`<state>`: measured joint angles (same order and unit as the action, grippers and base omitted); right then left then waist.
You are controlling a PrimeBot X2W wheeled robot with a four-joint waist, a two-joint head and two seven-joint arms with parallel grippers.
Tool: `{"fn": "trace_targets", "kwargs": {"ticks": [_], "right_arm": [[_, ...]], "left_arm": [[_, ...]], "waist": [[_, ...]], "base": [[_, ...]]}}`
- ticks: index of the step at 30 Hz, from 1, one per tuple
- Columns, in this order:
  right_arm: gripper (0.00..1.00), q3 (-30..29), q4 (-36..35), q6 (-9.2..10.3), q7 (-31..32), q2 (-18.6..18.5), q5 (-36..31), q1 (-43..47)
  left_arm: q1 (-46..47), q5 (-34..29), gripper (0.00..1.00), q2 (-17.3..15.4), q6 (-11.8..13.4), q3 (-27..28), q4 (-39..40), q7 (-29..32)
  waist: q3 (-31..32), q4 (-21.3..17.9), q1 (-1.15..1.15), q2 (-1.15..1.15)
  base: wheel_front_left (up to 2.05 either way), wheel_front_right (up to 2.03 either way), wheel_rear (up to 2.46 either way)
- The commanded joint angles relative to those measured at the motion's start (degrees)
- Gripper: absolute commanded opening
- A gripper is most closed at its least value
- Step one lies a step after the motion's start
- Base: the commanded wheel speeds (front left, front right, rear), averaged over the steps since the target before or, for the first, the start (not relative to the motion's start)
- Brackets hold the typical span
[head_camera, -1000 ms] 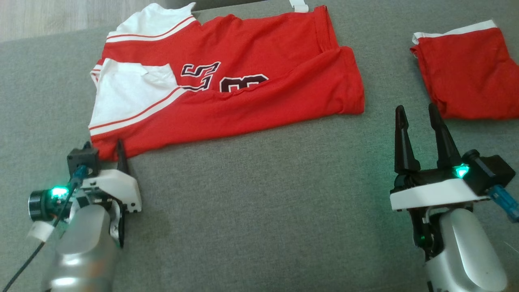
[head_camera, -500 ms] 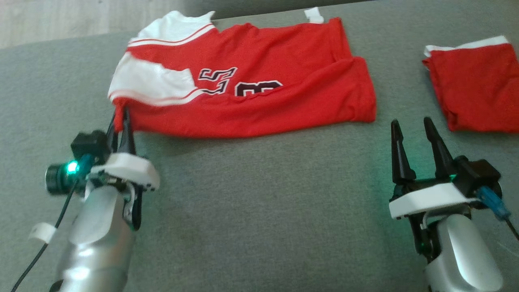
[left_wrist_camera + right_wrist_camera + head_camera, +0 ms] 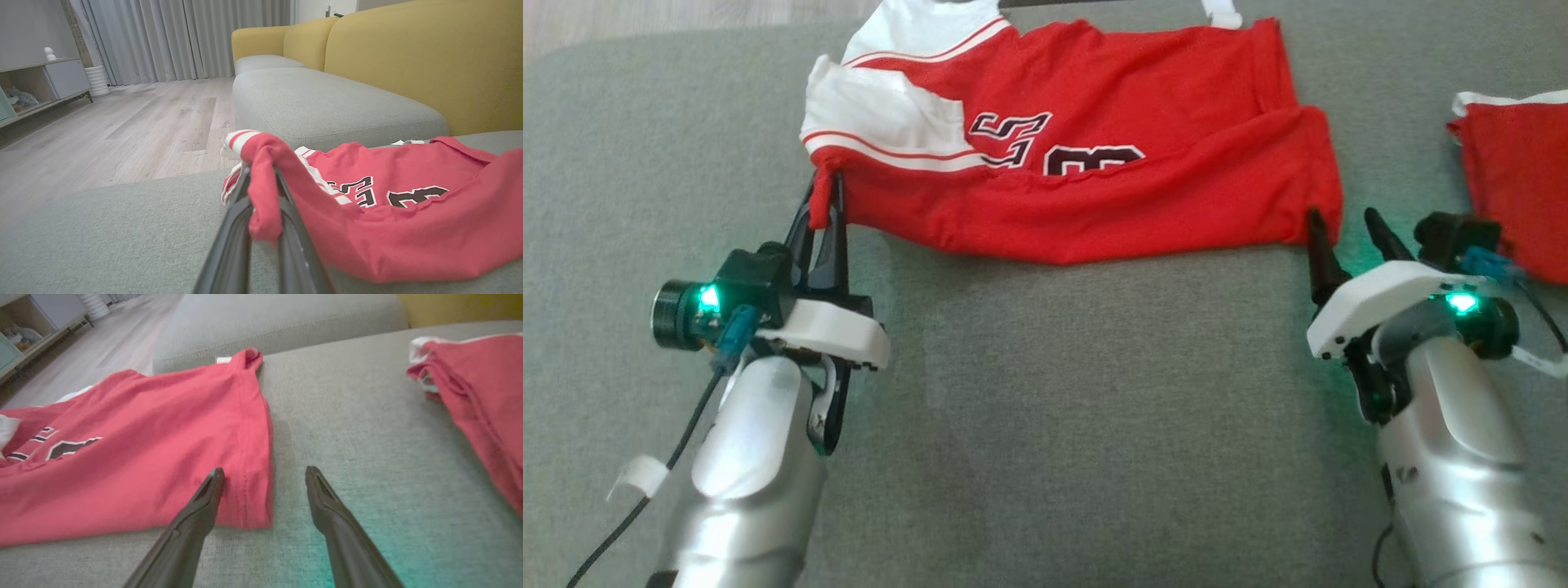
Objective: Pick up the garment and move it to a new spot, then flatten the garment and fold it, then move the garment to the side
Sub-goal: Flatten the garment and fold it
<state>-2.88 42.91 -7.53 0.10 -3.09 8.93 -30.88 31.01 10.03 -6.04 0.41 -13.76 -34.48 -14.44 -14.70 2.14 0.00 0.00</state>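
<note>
The garment (image 3: pixel 1094 122) is a red jersey with white shoulder panels and dark numbers, lying partly folded on the grey sofa cushion (image 3: pixel 1054 392). My left gripper (image 3: pixel 825 184) is shut on its near left corner, which is bunched and raised off the cushion. In the left wrist view the red cloth (image 3: pixel 408 212) drapes over that gripper (image 3: pixel 261 179). My right gripper (image 3: pixel 1342 219) stands open at the garment's near right corner. In the right wrist view one finger lies over the red hem (image 3: pixel 143 449) and the other over bare cushion, with the right gripper (image 3: pixel 264 471) holding nothing.
A second red cloth (image 3: pixel 1519 188) with a white edge lies on the cushion just right of my right gripper, also in the right wrist view (image 3: pixel 482 396). A yellow backrest (image 3: pixel 429 61) rises behind the seat. Wooden floor (image 3: pixel 122 122) lies past the cushion's far edge.
My left gripper has shut on the garment's near left corner and carried it up and away from me. My right gripper has moved forward to the near right corner. The head camera has shifted.
</note>
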Motion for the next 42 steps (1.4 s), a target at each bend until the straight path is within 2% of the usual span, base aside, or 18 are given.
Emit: {"fn": "trace_targets", "kwargs": {"ticks": [1,7,8,9,21,28,35,42], "right_arm": [[1.00,1.23,-1.32,0.04,0.00,0.21,-0.24,-1.97],[1.00,1.98,8.11,0.04,2.86,0.21,-3.83,-5.96],[0.60,2.14,9.29,0.04,3.10,0.21,-4.39,-6.33],[0.00,2.18,10.26,0.04,3.13,0.21,-5.07,-6.66],[0.00,-0.83,13.49,0.04,-2.52,0.21,-7.45,-5.82],[0.00,-1.06,9.86,0.04,-1.22,0.21,-5.87,-0.82],[0.00,-1.19,0.43,0.04,5.54,0.02,-3.23,8.44],[0.00,-2.83,-14.46,0.04,11.18,0.18,-0.26,19.72]], "left_arm": [[1.12,-0.51,0.00,-1.00,-0.27,1.34,2.03,-0.55],[0.84,-0.91,0.00,-0.66,-0.31,0.76,2.31,-0.55],[0.79,-0.97,0.00,-0.65,-0.28,0.68,2.11,-0.55],[0.74,-1.04,0.00,-0.68,-0.23,0.61,1.77,-0.55],[-1.59,-1.38,0.00,-3.42,0.39,-0.22,-6.92,2.47],[-5.51,-1.05,0.00,-5.41,-1.39,-1.42,-7.70,4.58],[-13.27,-0.12,0.00,-6.90,-3.59,-3.37,-2.79,10.24],[-20.82,0.70,0.00,-8.15,-2.96,-4.53,7.56,17.64]], "waist": [[-0.29,0.31,0.00,0.00],[-0.58,1.14,0.00,0.00],[-0.50,1.23,0.00,0.00],[-0.39,1.29,0.00,0.00],[5.08,0.27,0.00,0.00],[9.82,-0.43,0.00,0.00],[14.02,-1.15,0.00,0.00],[14.67,-0.94,0.00,0.00]], "base": [[0.00,0.00,0.00],[0.00,0.00,0.00],[0.00,0.00,0.00],[0.00,0.00,0.00],[0.00,0.00,0.00],[0.00,0.00,0.00],[0.00,0.00,0.00],[0.00,0.00,0.00]]}}
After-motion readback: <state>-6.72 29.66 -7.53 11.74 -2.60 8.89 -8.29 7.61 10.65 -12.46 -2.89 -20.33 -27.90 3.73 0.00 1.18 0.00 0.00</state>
